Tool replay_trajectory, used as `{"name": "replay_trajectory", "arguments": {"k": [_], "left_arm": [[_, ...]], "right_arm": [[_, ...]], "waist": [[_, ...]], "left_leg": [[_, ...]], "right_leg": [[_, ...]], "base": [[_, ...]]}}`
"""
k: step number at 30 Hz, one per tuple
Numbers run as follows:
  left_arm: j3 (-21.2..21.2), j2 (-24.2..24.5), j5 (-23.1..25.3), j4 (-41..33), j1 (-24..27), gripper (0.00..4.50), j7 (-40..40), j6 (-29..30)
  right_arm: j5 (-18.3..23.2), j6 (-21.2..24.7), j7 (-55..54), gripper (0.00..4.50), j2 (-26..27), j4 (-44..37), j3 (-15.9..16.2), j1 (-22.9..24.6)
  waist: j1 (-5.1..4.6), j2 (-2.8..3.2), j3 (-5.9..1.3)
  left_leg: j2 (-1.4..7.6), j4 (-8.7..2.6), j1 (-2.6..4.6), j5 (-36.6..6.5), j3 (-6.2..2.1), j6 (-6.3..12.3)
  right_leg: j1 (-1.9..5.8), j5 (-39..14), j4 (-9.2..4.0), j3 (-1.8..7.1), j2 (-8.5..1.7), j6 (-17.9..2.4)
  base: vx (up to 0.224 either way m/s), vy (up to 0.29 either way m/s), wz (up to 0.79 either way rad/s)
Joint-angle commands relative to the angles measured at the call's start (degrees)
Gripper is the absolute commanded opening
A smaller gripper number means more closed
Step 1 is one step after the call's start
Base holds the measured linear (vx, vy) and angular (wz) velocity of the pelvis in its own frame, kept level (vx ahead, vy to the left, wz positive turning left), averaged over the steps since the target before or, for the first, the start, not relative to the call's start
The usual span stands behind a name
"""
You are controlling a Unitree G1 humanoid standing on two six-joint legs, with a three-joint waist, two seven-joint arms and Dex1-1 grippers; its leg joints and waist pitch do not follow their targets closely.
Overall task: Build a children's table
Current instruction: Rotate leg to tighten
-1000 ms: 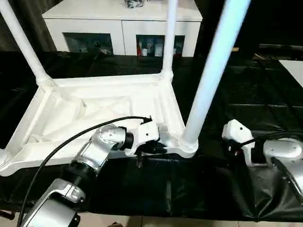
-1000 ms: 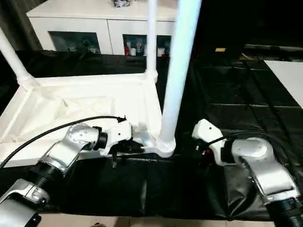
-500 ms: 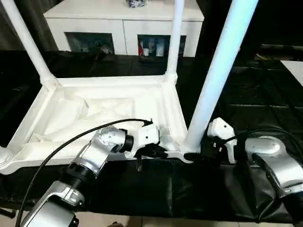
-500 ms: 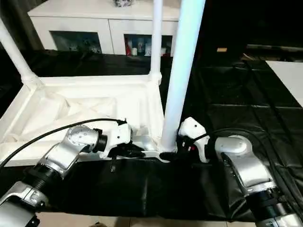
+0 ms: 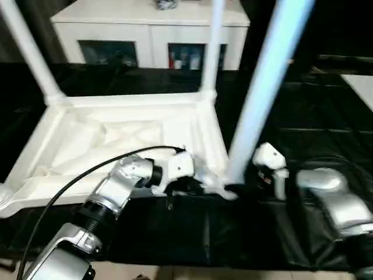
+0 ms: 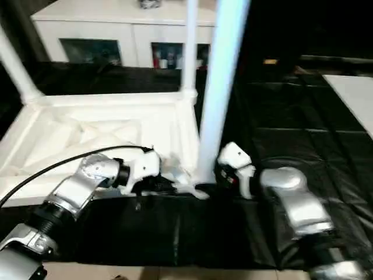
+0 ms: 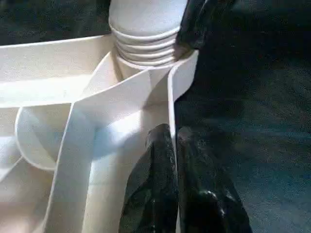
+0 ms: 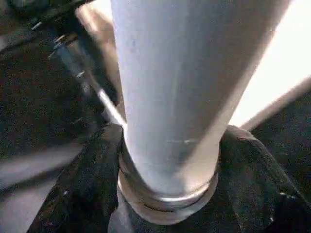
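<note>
Right wrist view: right gripper (image 8: pixel 167 194) jaws flank base of near leg (image 8: pixel 170 87), contact not confirmed. Left gripper (image 7: pixel 177 145) pinched shut on tabletop (image 5: pixel 122 137) rim; tabletop inverted on black sheet (image 5: pixel 315 111). Advise: close squarely low on leg w/ rim held firm. Socket seating obscured; leg tops cut off.

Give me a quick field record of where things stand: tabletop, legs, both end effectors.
tabletop: white tabletop lies underside up on the black cover
legs: tube legs stand in its corner sockets, the near right leg among them
left end effector: left end effector shut on the tabletop's near rim, close to that leg's socket
right end effector: right end effector at the base of the near right leg, fingers either side of it; contact unclear
background: white cabinet
</note>
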Motion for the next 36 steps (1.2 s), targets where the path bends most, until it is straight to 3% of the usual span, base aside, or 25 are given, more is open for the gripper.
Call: {"name": "replay_trajectory", "arguments": {"k": [1, 5, 8, 9, 10, 11, 12, 13, 14, 15, 18, 20, 22, 25, 27, 28, 29, 30, 31, 32, 34, 36], "left_arm": [[-0.20, -2.57, -0.35, 1.21, -1.35, 0.00, 2.93, 1.33], [3.07, -8.97, 0.09, 7.52, -5.39, 0.00, 15.85, 5.85], [4.49, -11.95, 0.11, 10.90, -7.49, 0.00, 22.11, 7.23], [5.64, -14.75, -0.02, 13.93, -9.26, 0.00, 27.10, 7.59], [5.64, -14.75, -0.02, 13.93, -9.26, 0.00, 27.10, 7.59], [5.62, -15.85, 0.33, 15.04, -9.83, 0.00, 28.69, 7.05], [5.46, -16.63, 0.80, 15.65, -10.03, 0.00, 29.18, 6.15], [5.31, -17.20, 1.19, 15.90, -10.05, 0.00, 29.39, 5.34], [5.44, -17.41, 1.33, 16.05, -10.07, 0.00, 29.62, 5.14], [5.45, -17.43, 1.36, 16.14, -10.11, 0.00, 29.68, 5.03], [5.46, -17.07, 1.81, 17.07, -10.47, 0.00, 30.04, 3.34], [5.47, -16.29, 1.93, 17.47, -10.58, 0.00, 30.08, 2.08], [5.15, -14.80, 2.18, 16.63, -10.06, 0.00, 29.02, 1.34], [4.91, -12.53, 2.35, 14.48, -8.90, 0.00, 26.86, 0.63], [4.78, -12.10, 2.38, 14.05, -8.65, 0.00, 26.21, 0.28], [4.47, -10.25, 2.71, 12.57, -7.55, 0.00, 23.59, -1.20], [4.36, -9.48, 2.67, 11.82, -7.03, 0.00, 22.38, -1.25], [4.36, -9.48, 2.67, 11.82, -7.03, 0.00, 22.38, -1.25], [3.87, -8.11, 2.39, 10.43, -6.15, 0.00, 19.94, -1.14], [3.40, -7.15, 2.05, 9.30, -5.51, 0.00, 17.77, -0.97], [1.30, -4.19, 0.56, 5.66, -3.55, 0.00, 9.69, -2.96], [-1.25, -0.91, -2.02, 0.60, -1.10, 0.00, -0.48, -3.05]], "right_arm": [[-0.37, 1.40, -9.65, 2.63, 2.42, 2.90, -3.84, -2.41], [-2.33, 3.71, -28.98, 2.62, 11.74, 7.77, -7.36, -4.65], [-3.94, 3.01, -37.68, 2.62, 15.82, 10.36, -8.23, -5.84], [-4.97, 1.89, -43.76, 2.62, 20.06, 12.83, -8.18, -7.21], [-4.97, 1.89, -43.76, 2.62, 20.06, 12.83, -8.18, -7.21], [-5.24, 1.64, -44.31, 2.62, 22.06, 13.88, -7.23, -7.89], [-5.45, 0.41, -41.99, 2.62, 23.64, 14.24, -5.45, -8.31], [-5.70, -1.39, -38.14, 2.97, 24.75, 13.37, -3.03, -8.33], [-6.04, -2.23, -36.92, 2.97, 25.04, 12.59, -2.07, -8.22], [-6.03, -2.44, -36.65, 3.32, 25.10, 12.26, -1.88, -8.17], [-5.66, -3.14, -35.10, 3.35, 25.08, 9.66, -1.00, -7.82], [-6.20, -3.52, -34.70, 3.79, 23.72, 8.52, -0.78, -7.64], [-5.63, -2.10, -32.34, 3.84, 20.65, 4.97, -1.23, -6.55], [-5.09, 2.19, -23.84, 4.21, 12.81, -0.53, -0.71, -4.40], [-4.91, 2.81, -22.34, 4.33, 11.34, -1.42, -0.80, -3.99], [-4.85, 3.41, -13.76, 4.41, 3.56, -5.34, 0.11, -1.67], [-4.85, 3.17, -10.17, 4.41, 0.26, -6.89, 0.62, -0.61], [-4.85, 3.17, -10.17, 4.41, 0.26, -6.89, 0.62, -0.61], [-3.88, 2.71, -5.01, 4.41, -4.09, -9.19, 0.80, 1.04], [-3.16, 2.36, -2.21, 4.41, -6.36, -10.36, 0.77, 1.97], [-1.46, 1.65, 3.38, 4.41, -10.79, -12.78, 0.63, 3.81], [-0.46, 1.34, 5.37, 4.41, -11.73, -12.95, 0.25, 4.07]], "waist": [[-0.03, -0.88, -3.23], [-0.93, -0.85, -3.20], [-0.80, -0.96, -3.24], [-0.70, -0.81, -3.42], [-0.72, -0.73, -3.52], [-0.58, -0.78, -3.61], [-0.46, -0.35, -3.67], [-0.49, -0.60, -3.61], [-0.40, -0.46, -3.63], [-0.44, -0.51, -3.63], [-0.42, -0.52, -3.37], [-0.47, -0.59, -3.26], [-0.42, -0.87, -3.21], [-0.37, -0.89, -3.16], [-0.39, -0.94, -3.32], [-0.22, -0.58, -3.27], [0.04, -0.67, -3.32], [0.01, -0.66, -3.32], [0.13, -0.60, -3.37], [0.44, -0.72, -3.51], [0.42, -0.66, -3.28], [0.27, -0.56, -3.22]], "left_leg": [[0.79, -4.09, 0.41, -12.31, -0.37, 2.04], [0.67, -4.36, 0.30, -11.95, -0.49, 0.19], [0.49, -4.17, 0.42, -11.18, -0.26, 0.68], [0.50, -4.16, 0.35, -10.52, -0.36, 0.63], [0.50, -4.08, 0.45, -9.63, -0.25, 0.80], [0.42, -4.09, 0.19, -8.25, -0.33, 1.27], [0.48, -4.02, 0.32, -8.03, -0.33, 1.54], [0.44, -4.04, 0.20, -8.46, -0.28, 2.39], [0.48, -3.99, 0.26, -8.53, -0.27, 2.67], [0.51, -4.01, 0.22, -8.46, -0.27, 2.92], [0.47, -4.15, 0.35, -10.54, -0.20, 3.32], [0.50, -4.31, 0.38, -11.57, -0.25, 2.90], [0.52, -4.39, 0.24, -12.07, -0.31, 2.83], [0.62, -4.47, 0.07, -11.63, -0.54, 3.23], [0.68, -4.22, 0.06, -11.01, -0.38, 3.81], [0.57, -4.21, 0.02, -10.50, -0.50, 3.64], [0.84, -4.01, 0.21, -10.64, -0.41, 4.16], [0.87, -3.97, 0.07, -10.59, -0.32, 4.54], [0.78, -3.90, -0.04, -9.83, -0.27, 4.92], [0.85, -3.78, -0.03, -9.62, -0.36, 5.45], [0.93, -3.94, -0.35, -9.38, -0.41, 6.35], [1.16, -4.11, -0.19, -10.69, -0.45, 6.14]], "right_leg": [[2.73, -13.28, -4.70, 1.65, -3.04, -13.01], [2.47, -14.47, -4.87, 1.74, -2.86, -11.50], [2.31, -12.65, -5.10, 1.94, -2.85, -11.61], [2.55, -11.96, -4.91, 1.91, -2.91, -11.58], [2.36, -9.86, -4.89, 1.96, -2.83, -11.90], [2.87, -7.24, -4.55, 1.89, -2.76, -12.15], [2.74, -6.04, -4.46, 1.89, -2.81, -12.47], [2.97, -4.88, -4.54, 1.81, -2.79, -12.77], [2.94, -4.54, -4.51, 1.85, -2.84, -12.88], [2.99, -4.32, -4.50, 1.87, -2.86, -12.92], [2.87, -7.91, -5.03, 1.84, -2.87, -12.42], [2.77, -11.00, -5.30, 1.84, -2.89, -11.52], [2.97, -12.21, -5.38, 1.80, -2.83, -10.68], [3.18, -12.38, -5.33, 1.72, -2.71, -9.37], [2.99, -11.21, -5.21, 1.89, -2.90, -10.11], [3.19, -11.04, -5.21, 1.74, -2.77, -10.45], [3.06, -9.30, -5.21, 1.95, -2.77, -10.85], [3.12, -8.19, -5.04, 2.05, -2.81, -11.30], [3.06, -7.11, -4.93, 1.98, -2.81, -11.99], [3.48, -6.17, -4.79, 1.95, -2.84, -12.24], [3.32, -6.00, -4.72, 1.89, -2.98, -12.89], [3.02, -8.96, -4.78, 1.99, -3.26, -13.15]], "base": [[0.000, 0.000, 0.00], [0.000, 0.000, 0.00], [0.000, 0.000, 0.00], [0.000, 0.000, 0.00], [0.000, 0.000, 0.00], [0.000, 0.000, 0.00], [0.000, 0.000, 0.00], [0.000, 0.000, 0.00], [0.000, 0.000, 0.00], [0.000, 0.000, 0.00], [0.000, 0.000, 0.00], [0.000, 0.000, 0.00], [0.000, 0.000, 0.00], [0.000, 0.000, 0.00], [0.000, 0.000, 0.00], [0.000, 0.000, 0.00], [0.000, 0.000, 0.00], [0.000, 0.000, 0.00], [0.000, 0.000, 0.00], [0.000, 0.000, 0.00], [0.000, 0.000, 0.00], [0.000, 0.000, 0.00]]}}
